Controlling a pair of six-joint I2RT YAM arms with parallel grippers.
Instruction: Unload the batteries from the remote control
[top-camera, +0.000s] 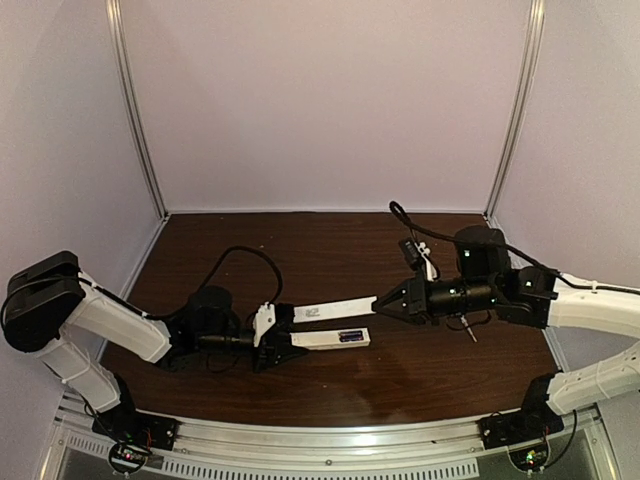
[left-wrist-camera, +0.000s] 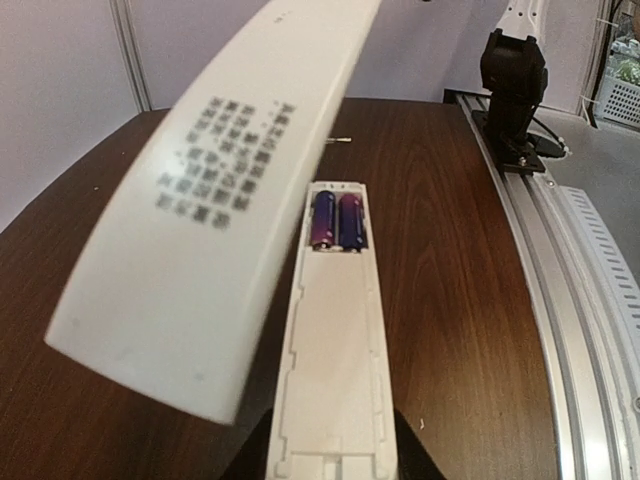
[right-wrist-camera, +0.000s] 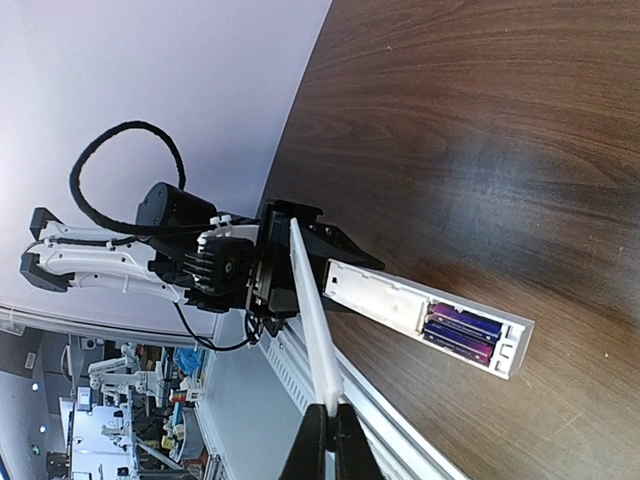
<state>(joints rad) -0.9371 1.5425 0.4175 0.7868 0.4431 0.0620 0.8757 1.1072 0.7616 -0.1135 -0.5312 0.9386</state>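
The white remote control (top-camera: 322, 339) lies level just above the table with its back open. My left gripper (top-camera: 278, 347) is shut on its near end, the fingers (left-wrist-camera: 420, 455) on both sides of it (left-wrist-camera: 335, 390). Two blue-purple batteries (top-camera: 350, 336) sit side by side in the bay at the far end (left-wrist-camera: 337, 222), and they also show in the right wrist view (right-wrist-camera: 462, 333). My right gripper (top-camera: 385, 303) is shut on one end of the thin white cover strip (top-camera: 335, 310), held lifted over the remote (right-wrist-camera: 315, 320) (left-wrist-camera: 220, 200).
The dark wooden table (top-camera: 300, 250) has pale walls on three sides and a metal rail (top-camera: 330, 435) at the near edge. A small slim object (top-camera: 470, 333) lies under my right arm. My right arm's base (left-wrist-camera: 515, 80) stands at the rail.
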